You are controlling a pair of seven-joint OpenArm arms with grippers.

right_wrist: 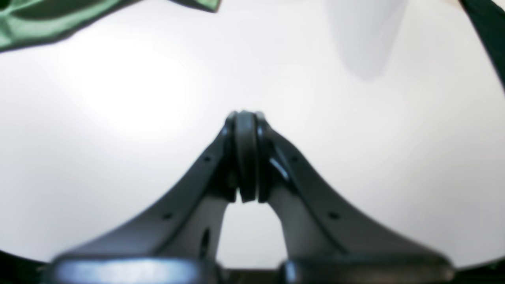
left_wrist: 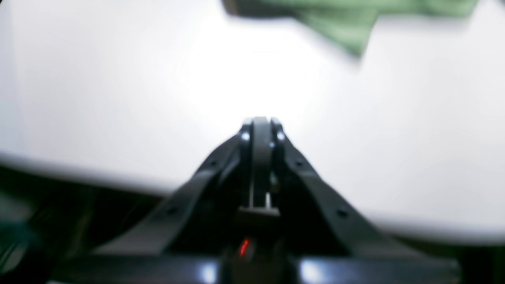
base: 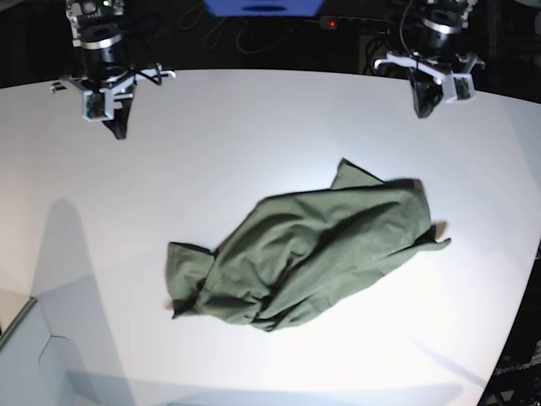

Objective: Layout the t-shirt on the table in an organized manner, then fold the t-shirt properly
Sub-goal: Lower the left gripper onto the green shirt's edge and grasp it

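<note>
Table (base: 254,118), white and wide, bears a crumpled green t-shirt (base: 313,254) near its middle. Beyond the t-shirt, left gripper (base: 420,110) and right gripper (base: 119,131) hang closed, empty (laying out unstarted); next, grasp an edge.

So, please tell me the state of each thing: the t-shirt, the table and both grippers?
t-shirt: crumpled in a heap, not laid out, not folded.
table: carries only the shirt, near its middle.
left gripper: shut, empty, above the table, apart from the shirt.
right gripper: shut, empty, likewise apart.
</note>
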